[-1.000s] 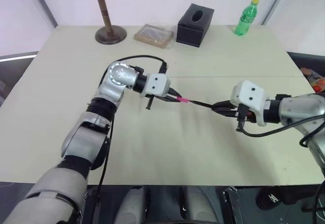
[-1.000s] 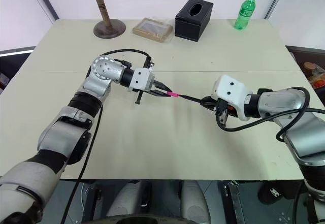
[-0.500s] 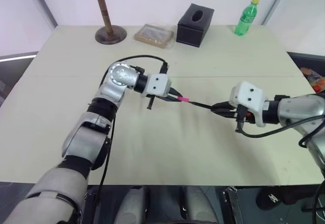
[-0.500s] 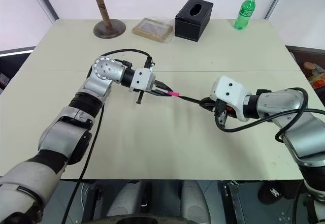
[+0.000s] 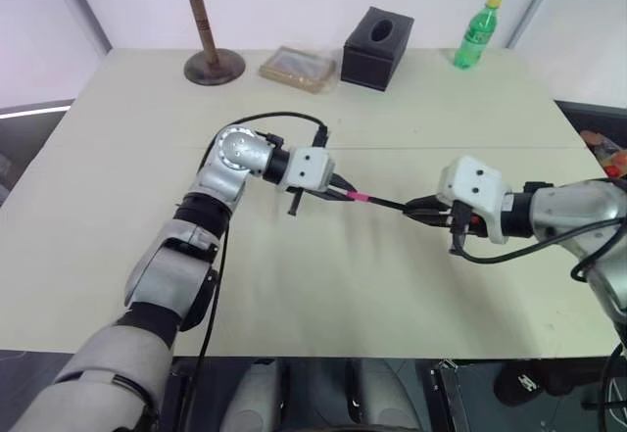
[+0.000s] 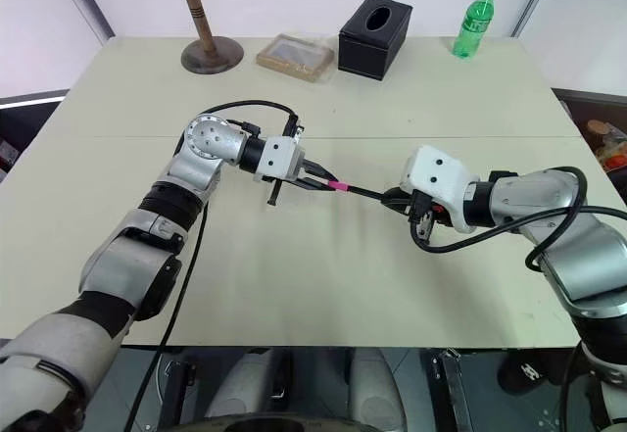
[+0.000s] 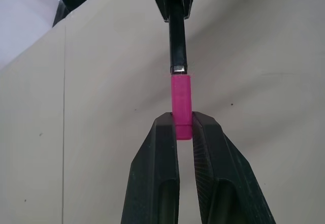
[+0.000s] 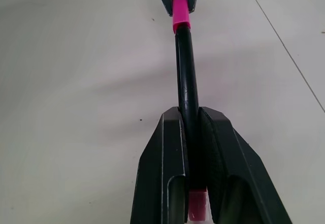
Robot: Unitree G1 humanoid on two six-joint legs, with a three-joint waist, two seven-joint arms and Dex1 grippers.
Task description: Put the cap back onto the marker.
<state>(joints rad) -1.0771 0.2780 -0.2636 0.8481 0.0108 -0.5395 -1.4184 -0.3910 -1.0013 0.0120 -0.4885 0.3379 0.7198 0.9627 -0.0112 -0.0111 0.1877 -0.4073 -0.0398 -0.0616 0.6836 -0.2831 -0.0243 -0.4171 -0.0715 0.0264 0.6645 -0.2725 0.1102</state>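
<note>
Basically we have both arms up over the bare front half of the table [image 5: 294, 295], meeting mid-air in the middle. Our right gripper [image 5: 419, 207] is pinched tight on the marker [image 8: 186, 71], gripping the black barrel near its pink tail end, which pokes out behind the fingers in the right wrist view. Our left gripper [image 5: 340, 192] is pressed onto the cap [image 7: 181, 106], squeezing only its rear part so the open mouth stays free to take the marker. Held this way, each piece sticks out well past its fingers, and that's why we can bring them together end to end without the fingers colliding. The marker's long axis runs roughly level across the table, from right gripper toward left gripper, rising slightly toward the far left; its writing end points at the left gripper. The cap sits on the same line, mouth toward the marker. In the left wrist view the marker tip is right at the cap's mouth, touching or just started in; a thin silvery band shows at the join, so we judge it not fully seated and needing a push along the axis. Farther back, well apart from all this, stand a wooden stand [image 5: 201, 23], a shallow tray [image 5: 296, 68], a black tissue box [image 5: 375, 48] and a green bottle [image 5: 474, 32].
</note>
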